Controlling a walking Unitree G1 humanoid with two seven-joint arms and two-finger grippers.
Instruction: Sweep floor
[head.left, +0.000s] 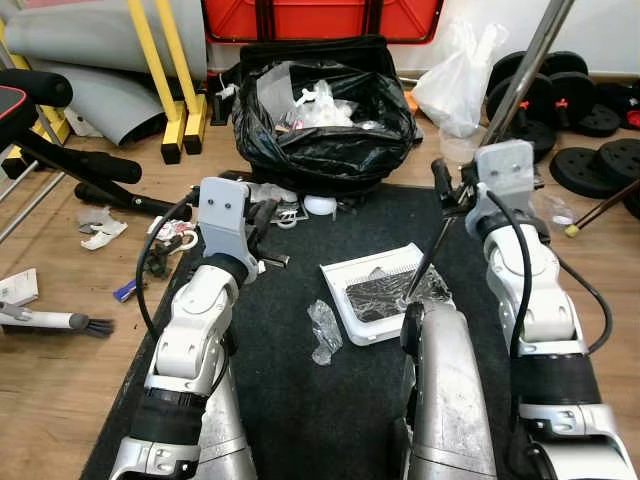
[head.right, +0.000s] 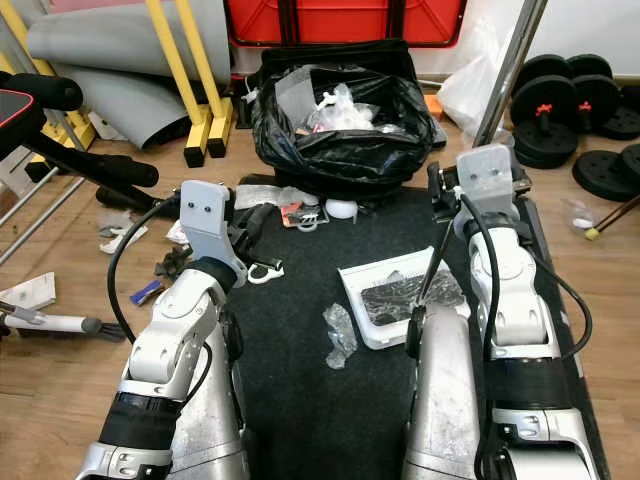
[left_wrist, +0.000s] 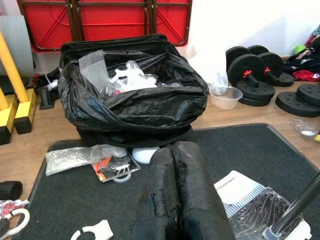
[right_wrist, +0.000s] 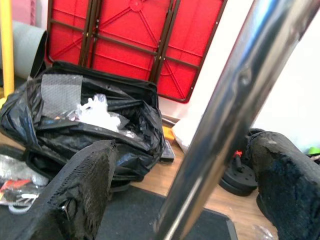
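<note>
A white dustpan (head.left: 372, 292) lies on the black mat (head.left: 300, 400) with crumpled clear plastic in it. Its metal pole (head.left: 530, 60) rises up and to the right. My right gripper (right_wrist: 182, 145) is open, and the pole (right_wrist: 220, 115) stands between its spread fingers (right_wrist: 80, 190) with gaps on both sides. My left gripper (left_wrist: 172, 150) is shut on nothing and hovers over the mat, short of the full black rubbish bag (head.left: 325, 115). A crumpled plastic scrap (head.left: 325, 332) lies on the mat left of the dustpan. A small hand brush (head.left: 55, 321) lies on the wood floor at far left.
Paper and plastic litter (head.left: 100, 228) is scattered on the wood floor at left and in front of the bag (left_wrist: 107, 162). A black bench frame (head.left: 70, 160) and yellow legs (head.left: 180, 110) stand at back left. Black weight plates (head.left: 590, 110), a clear bowl (left_wrist: 225, 97) and a white bag (head.left: 455, 80) are at back right.
</note>
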